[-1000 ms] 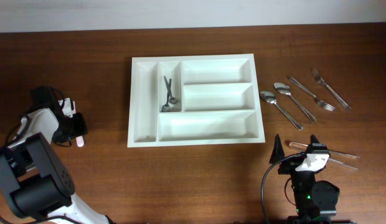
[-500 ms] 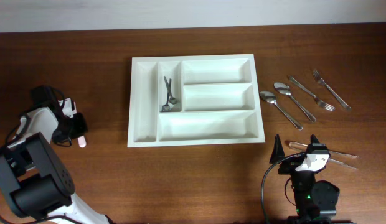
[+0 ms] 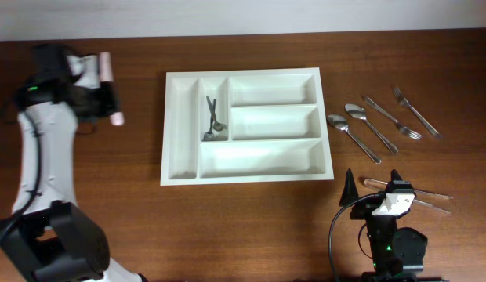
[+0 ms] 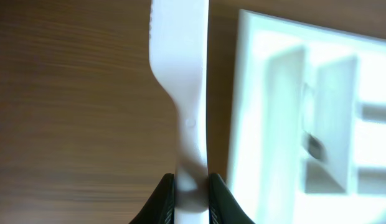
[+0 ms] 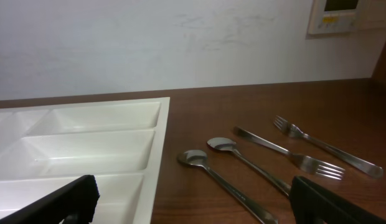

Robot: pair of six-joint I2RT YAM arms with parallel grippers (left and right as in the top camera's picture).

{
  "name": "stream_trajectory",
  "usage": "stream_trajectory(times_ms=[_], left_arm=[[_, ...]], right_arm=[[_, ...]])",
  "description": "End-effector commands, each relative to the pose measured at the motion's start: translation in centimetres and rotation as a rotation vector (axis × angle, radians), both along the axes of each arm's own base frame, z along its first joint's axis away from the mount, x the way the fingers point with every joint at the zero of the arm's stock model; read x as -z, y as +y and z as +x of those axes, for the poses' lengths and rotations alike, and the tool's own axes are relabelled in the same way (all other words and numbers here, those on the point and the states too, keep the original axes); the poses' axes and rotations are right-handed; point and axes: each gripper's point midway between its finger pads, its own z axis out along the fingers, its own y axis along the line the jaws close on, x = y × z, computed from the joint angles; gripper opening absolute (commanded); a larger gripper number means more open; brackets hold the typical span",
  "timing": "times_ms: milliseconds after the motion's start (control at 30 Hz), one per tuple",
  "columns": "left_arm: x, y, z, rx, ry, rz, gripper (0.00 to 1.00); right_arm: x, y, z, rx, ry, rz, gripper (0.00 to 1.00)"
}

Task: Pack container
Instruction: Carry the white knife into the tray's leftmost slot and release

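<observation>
Pink plastic utensil (image 4: 180, 68) clamped in our left end effector (image 4: 192, 186), left of tray (image 3: 180, 125); right end effector (image 3: 372, 180) sits open.

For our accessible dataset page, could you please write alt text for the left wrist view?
The left gripper has its jaws shut on a pale plastic utensil, which runs up the frame. Blurred brown table lies to its left, and the white cutlery tray with its dividers to its right.
</observation>
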Motion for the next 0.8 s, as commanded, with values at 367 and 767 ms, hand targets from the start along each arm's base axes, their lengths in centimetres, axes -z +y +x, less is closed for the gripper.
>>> stream_trajectory(times_ms=[367, 767], left_arm=[[2.7, -13.0, -1.5, 0.229, 0.114, 0.106, 0.02], [11.7, -13.5, -1.8, 0.202, 0.337, 0.099, 0.02]], right_arm=[[0.3, 0.1, 0.0, 0.0, 0.005, 0.008, 0.99], [0.2, 0.1, 0.0, 0.0, 0.004, 0.008, 0.99]])
